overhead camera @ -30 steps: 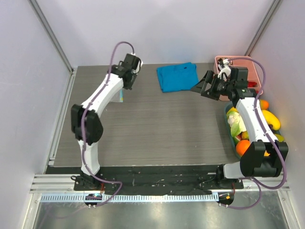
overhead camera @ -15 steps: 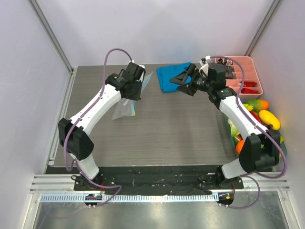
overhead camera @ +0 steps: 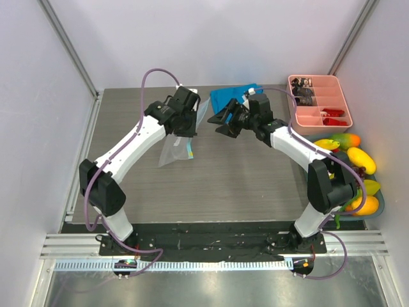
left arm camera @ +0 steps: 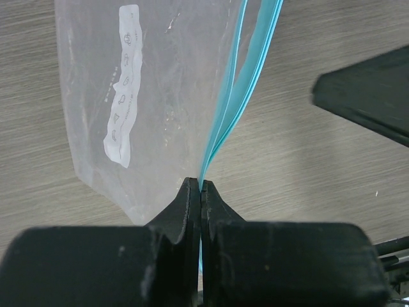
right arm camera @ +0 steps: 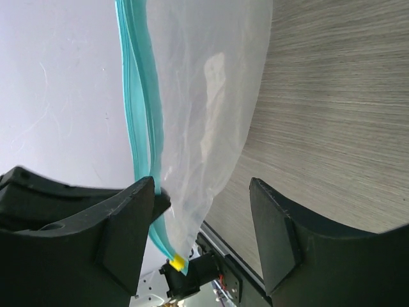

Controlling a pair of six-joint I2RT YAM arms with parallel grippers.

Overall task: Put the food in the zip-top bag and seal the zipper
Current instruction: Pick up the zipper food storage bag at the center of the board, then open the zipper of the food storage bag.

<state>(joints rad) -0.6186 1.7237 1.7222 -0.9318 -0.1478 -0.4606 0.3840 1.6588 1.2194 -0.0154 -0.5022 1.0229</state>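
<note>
Top view first: your left claw [overhead camera: 192, 125] has the zip-top bag [overhead camera: 174, 150] pinched by its upper end, and the rest of the bag hangs down and to the left over the counter [overhead camera: 243, 185]. Your right claw [overhead camera: 223, 118] sits just right of the bag with its fingers spread wide and nothing in it. The food [overhead camera: 353, 158] is well off to the bag's right, at the counter's edge, and none of it is in the bag. A pink tray [overhead camera: 319, 102] is also far right of the bag, and a blue cloth [overhead camera: 223, 96] lies just beyond the bag on that same side.

Left wrist view: the fingers are clamped tight on the zipper [left arm camera: 246, 83], with no gap between them. The clear bag fans away from them, its white label [left arm camera: 123, 109] on the left.

Right wrist view: the fingers [right arm camera: 128, 230] are wide apart, and the bag's lower end hangs beyond their tips, close to the left one. It might be brushing that finger, but I honestly can't tell.
</note>
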